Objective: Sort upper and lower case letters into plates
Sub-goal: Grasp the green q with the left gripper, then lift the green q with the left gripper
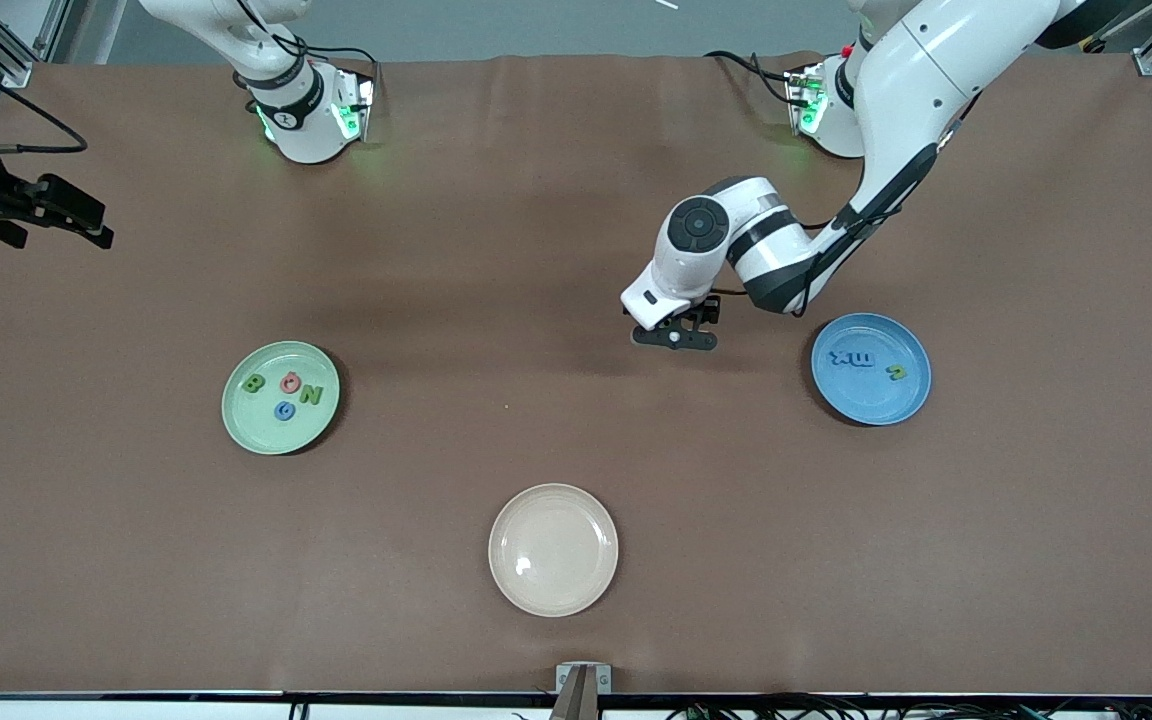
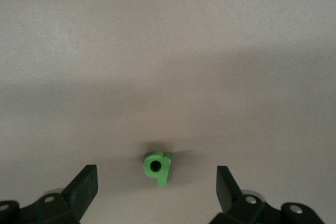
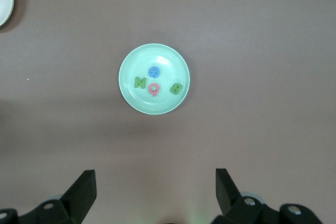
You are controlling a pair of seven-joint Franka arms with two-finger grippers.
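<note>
The left arm reaches from its base out over the middle of the brown counter (image 1: pixel 576 250), its forearm angled down and its wrist bent so that the left hand (image 1: pixel 675 337) points straight down at the surface. That hand hangs low over bare counter, between the two sorting plates and closer to the blue one. Its two black fingers (image 2: pixel 84 187) stand wide apart, holding nothing. In the left wrist view a small flat green lower-case letter b (image 2: pixel 157 167) lies on the counter between the fingers, clear of both.

The right arm waits, pulled back toward its own end of the counter. The right hand (image 1: pixel 56 212) sits at the edge of the front view, raised above the counter, fingers spread wide and empty.

The round shallow pale green plate (image 1: pixel 281 438) lies toward the right arm's end of the counter. It holds four capitals: a green B (image 1: pixel 254 384), a pink Q (image 1: pixel 290 381), a green N (image 1: pixel 311 394) and a blue G (image 1: pixel 284 410), lying close together without overlapping.

The round shallow blue plate (image 1: pixel 871 405) lies toward the left arm's end. In it are a blue x (image 1: pixel 839 357) and a blue m (image 1: pixel 864 360) side by side, and a green u (image 1: pixel 897 372) a little apart from them.

A round cream-beige plate (image 1: pixel 553 549) sits nearer the front camera than both, midway between them.
</note>
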